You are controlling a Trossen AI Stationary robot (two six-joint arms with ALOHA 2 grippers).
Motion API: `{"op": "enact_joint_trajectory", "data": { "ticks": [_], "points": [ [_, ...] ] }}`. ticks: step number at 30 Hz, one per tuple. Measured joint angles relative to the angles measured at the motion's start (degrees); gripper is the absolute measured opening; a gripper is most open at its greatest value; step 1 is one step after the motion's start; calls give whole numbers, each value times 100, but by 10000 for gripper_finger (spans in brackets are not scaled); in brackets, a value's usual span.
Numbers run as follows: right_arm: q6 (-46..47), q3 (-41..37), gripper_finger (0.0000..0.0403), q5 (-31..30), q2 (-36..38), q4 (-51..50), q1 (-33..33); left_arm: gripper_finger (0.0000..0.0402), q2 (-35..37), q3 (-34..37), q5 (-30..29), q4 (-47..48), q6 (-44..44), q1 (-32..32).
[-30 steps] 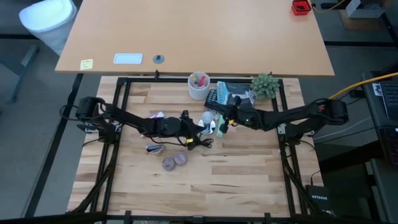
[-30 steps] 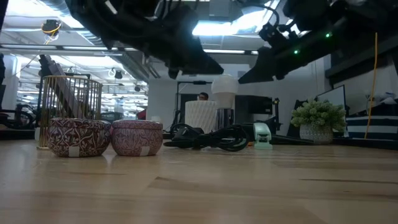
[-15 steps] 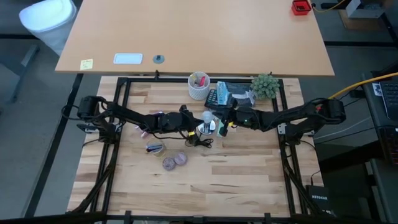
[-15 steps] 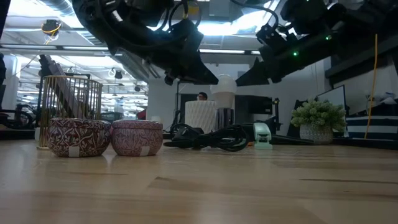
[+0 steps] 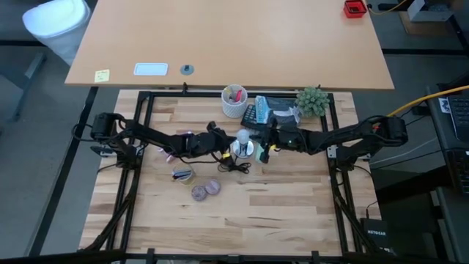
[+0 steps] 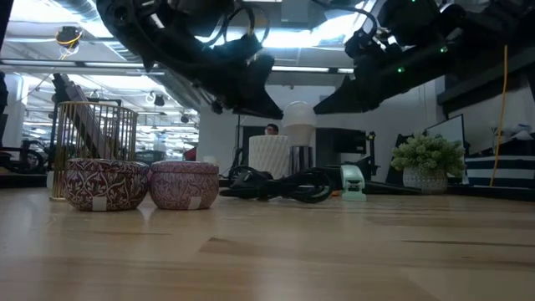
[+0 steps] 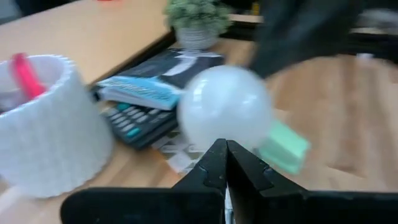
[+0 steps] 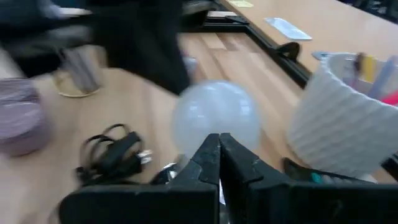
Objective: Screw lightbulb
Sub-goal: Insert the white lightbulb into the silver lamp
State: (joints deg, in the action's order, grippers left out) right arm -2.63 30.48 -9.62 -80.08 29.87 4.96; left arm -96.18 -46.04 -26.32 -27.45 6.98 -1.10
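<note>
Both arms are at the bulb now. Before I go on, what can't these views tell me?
- Lightbulb screw base: hidden in both wrist views by the shut fingers.
- Contact between the left gripper or right gripper and the bulb: too small from above, blurred elsewhere.
- Socket: not discernible.

From my remote seat, the high view shows a large tan desk (image 5: 227, 40) filling the upper middle of the frame above the slatted wooden work table (image 5: 234, 213), with grey floor (image 5: 29, 147) down the left side and a white bin (image 5: 55, 18) in the upper left corner. A yellow cable (image 5: 429, 99) crosses the right edge. In the low view I see bright ceiling lights (image 6: 288, 38) at upper centre and a dark monitor (image 6: 443, 130) at right.
</note>
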Motion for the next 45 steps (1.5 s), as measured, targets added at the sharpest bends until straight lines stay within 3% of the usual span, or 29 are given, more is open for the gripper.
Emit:
{"op": "enact_joint_trajectory", "data": {
  "ticks": [8,21,24,32,38,45],
  "points": [
    [0,-2,3,943,-12,6,-16,0,-9,0,-314,-8,4,-55],
    [-79,-2,3,869,378,82,-12,0,302,-2,-759,-28,-433,-13],
    [-151,-2,3,508,640,97,-12,0,476,-2,-755,-13,-520,43],
    [-238,-2,3,-1376,952,58,-7,0,684,-2,-629,-21,-1071,484],
    [-236,-2,3,-1526,741,-122,-3,0,684,-2,512,198,-1024,603],
    [-221,-4,3,-1494,169,26,-5,0,415,-2,584,235,-897,531]
  ]
}}
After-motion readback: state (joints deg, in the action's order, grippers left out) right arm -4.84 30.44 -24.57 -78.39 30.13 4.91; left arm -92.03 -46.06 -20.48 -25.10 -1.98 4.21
